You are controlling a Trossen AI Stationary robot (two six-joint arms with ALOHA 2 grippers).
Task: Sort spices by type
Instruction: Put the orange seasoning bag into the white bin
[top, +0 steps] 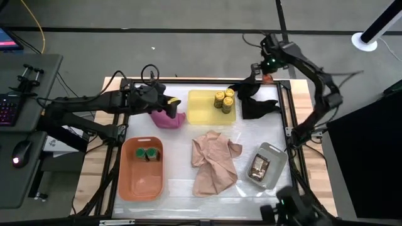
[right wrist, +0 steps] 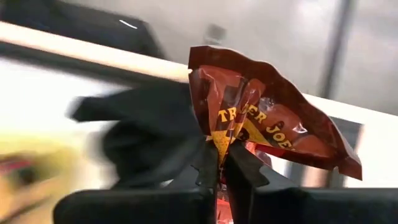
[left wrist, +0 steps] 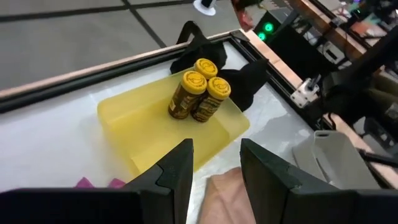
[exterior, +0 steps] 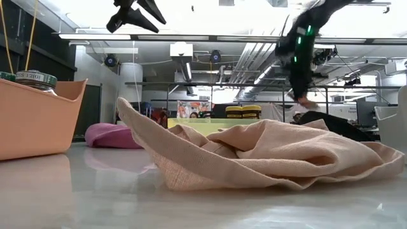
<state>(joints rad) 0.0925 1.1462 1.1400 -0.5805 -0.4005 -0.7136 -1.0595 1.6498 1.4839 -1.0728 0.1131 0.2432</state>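
The right gripper [right wrist: 222,163] hangs above the far right corner of the table [top: 182,188], over the crumpled black cloth [top: 259,103], and its fingers are pinched shut on a corner of a flat orange-red foil spice packet [right wrist: 267,118], which stands up crumpled from between them, clear of the cloth.

The left gripper [left wrist: 214,165] hovers over the far left part of the table, above the bunched pink cloth [top: 168,117]. Its two dark fingers [left wrist: 177,168] stand partly apart with nothing between them, pointing toward the yellow plastic tray [top: 204,107].

That tray sits at the middle of the far edge, between the pink and black cloths. Three small round spice jars with yellow lids [top: 223,99] stand upright in its right end, touching one another in a tight cluster.

The orange plastic tray [top: 142,179] lies near the front left corner; two small round jars with green lids [top: 146,153] stand side by side at its far end.

A rumpled tan cloth [top: 215,162] lies spread at the middle of the table toward the front edge. Just to its right, near the front right corner, the grey tray [top: 267,166] holds flat brown packets [top: 259,166]; how many there are I cannot tell.
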